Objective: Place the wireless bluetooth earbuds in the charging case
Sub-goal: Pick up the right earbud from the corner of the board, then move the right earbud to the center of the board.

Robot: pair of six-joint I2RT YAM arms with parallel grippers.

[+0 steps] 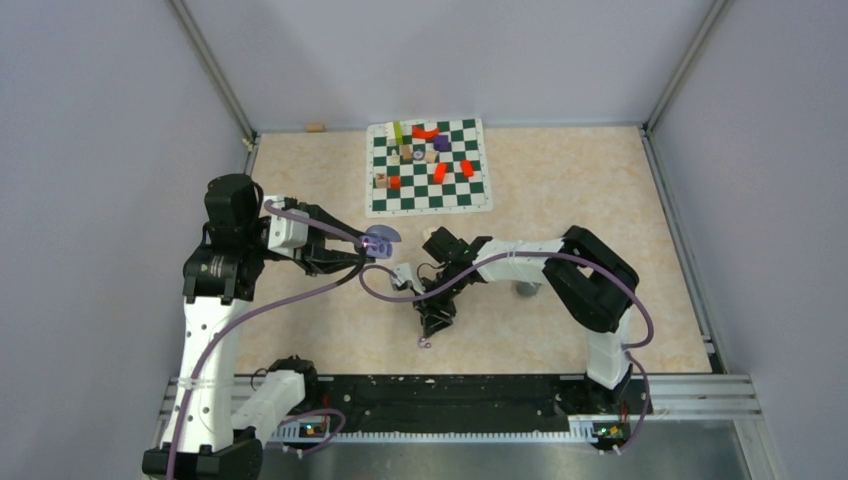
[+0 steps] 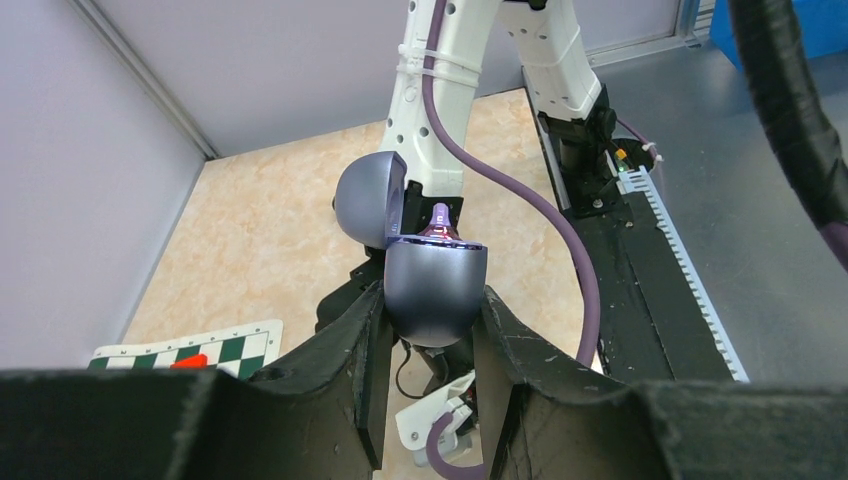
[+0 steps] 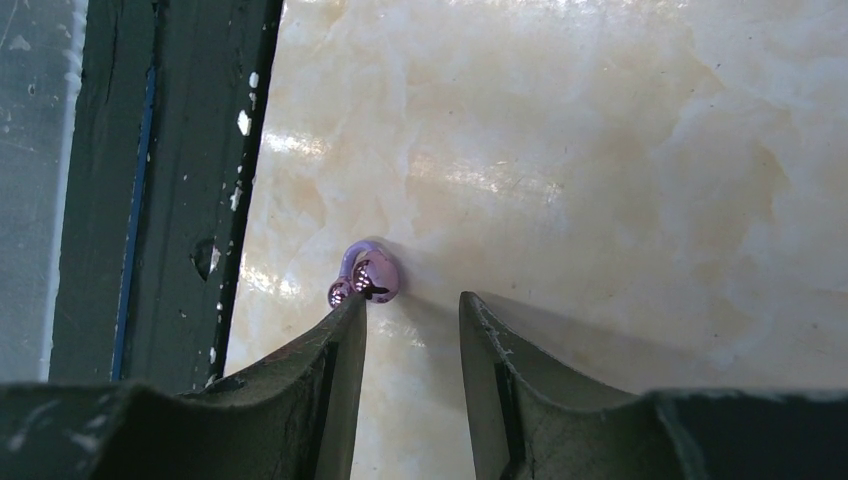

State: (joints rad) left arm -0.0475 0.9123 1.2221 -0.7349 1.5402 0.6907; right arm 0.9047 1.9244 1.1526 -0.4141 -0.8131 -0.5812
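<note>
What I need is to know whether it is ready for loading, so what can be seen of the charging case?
The charging case is a smooth, rounded, glossy grey-purple shell, seemingly plastic, in two hinged halves. Its domed lid stands swung open to one side. The bowl-shaped base sits upright, pinched on both sides by the left gripper, which holds it above the table. One purple earbud pokes from its open top.

Glossy, mirror-like purple earbud (image 3: 368,276); smooth satin plastic charging case (image 2: 433,290), grey-purple; bench (image 3: 620,140) polished marble-look surf. w/ glare.
</note>
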